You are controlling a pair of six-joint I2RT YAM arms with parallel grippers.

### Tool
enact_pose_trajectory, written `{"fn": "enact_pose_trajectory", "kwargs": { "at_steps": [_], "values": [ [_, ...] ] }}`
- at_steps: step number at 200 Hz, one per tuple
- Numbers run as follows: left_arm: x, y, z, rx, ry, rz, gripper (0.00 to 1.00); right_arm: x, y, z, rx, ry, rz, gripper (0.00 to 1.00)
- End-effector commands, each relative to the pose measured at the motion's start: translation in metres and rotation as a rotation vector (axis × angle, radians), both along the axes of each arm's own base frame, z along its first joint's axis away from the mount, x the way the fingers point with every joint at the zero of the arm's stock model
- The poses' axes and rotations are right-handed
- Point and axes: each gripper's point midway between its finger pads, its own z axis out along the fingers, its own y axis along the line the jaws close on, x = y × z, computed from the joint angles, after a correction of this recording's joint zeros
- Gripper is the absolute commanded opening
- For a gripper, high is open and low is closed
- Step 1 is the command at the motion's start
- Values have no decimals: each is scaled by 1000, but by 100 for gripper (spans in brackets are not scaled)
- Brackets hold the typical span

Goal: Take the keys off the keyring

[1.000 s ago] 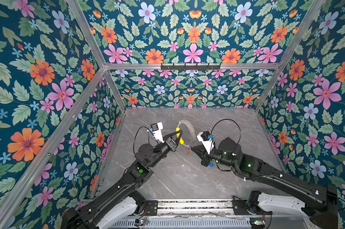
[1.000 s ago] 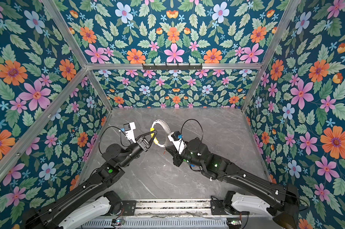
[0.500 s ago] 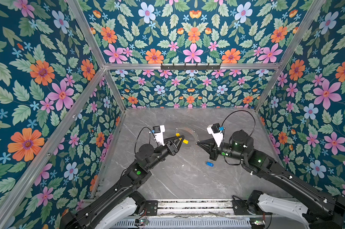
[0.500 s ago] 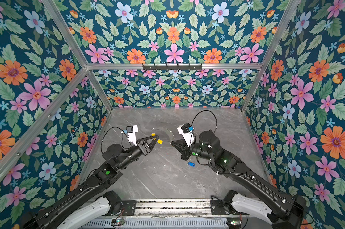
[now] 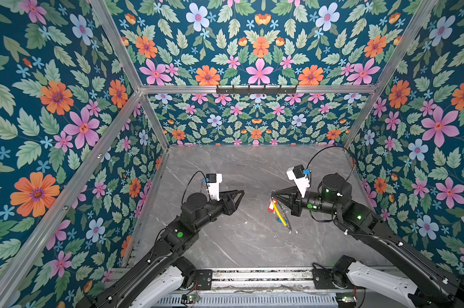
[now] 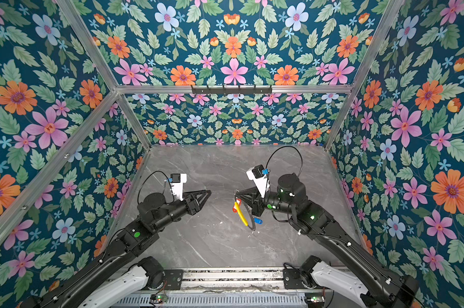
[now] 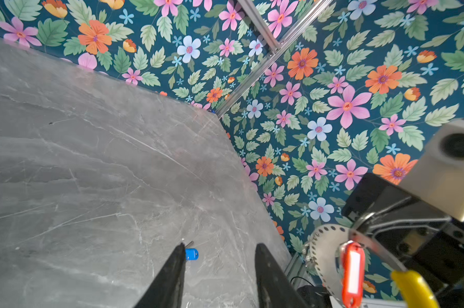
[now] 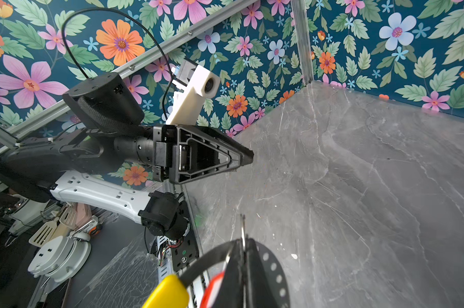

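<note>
In both top views the left gripper (image 5: pixel 242 192) has let go and drawn back, empty. The right gripper (image 5: pixel 275 192) alone holds the keyring (image 5: pixel 282 215) aloft, and the red-tagged key (image 5: pixel 272 206) still hangs from it.

In the left wrist view the left jaws stand apart, and the blue-tagged key (image 7: pixel 191 254) lies free on the table (image 7: pixel 92 160).

In the right wrist view the right jaws pinch the keyring's rim.

One key is off; one remains.
</note>
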Motion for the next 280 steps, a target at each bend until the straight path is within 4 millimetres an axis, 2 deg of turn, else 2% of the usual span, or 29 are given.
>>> {"fn": "enact_pose_trajectory", "kwargs": {
  "at_steps": [1,37,51,59,70,77,84,93,122,188,238,280],
  "values": [
    [-6,-1,13,21,-101,-39,37,-5,1,6,-4,-28,36,0],
    [-48,-20,75,-134,-387,-288,35,-20,9,4,-28,-3,147,0],
    [-66,-28,95,-193,-475,-398,19,-26,12,8,-15,11,190,0],
    [-77,-33,105,-225,-508,-474,15,-30,13,11,-5,18,215,0],
    [-91,-41,115,-255,-542,-588,14,-35,15,15,7,27,250,0],
    [-97,-43,119,-272,-551,-639,17,-39,16,17,14,33,269,0],
    [-100,-45,120,-278,-555,-666,23,-41,16,19,20,34,278,0],
    [-100,-47,118,-265,-548,-678,25,-42,16,21,26,35,286,0],
    [-97,-54,107,-224,-499,-706,19,-46,17,24,45,47,309,0],
    [-97,-65,94,-204,-411,-786,24,-44,22,28,57,49,317,0],
    [-97,-68,89,-185,-389,-810,14,-43,24,27,57,50,321,0],
    [-94,-70,83,-168,-365,-806,17,-41,24,28,64,39,308,0]
  ]
}}
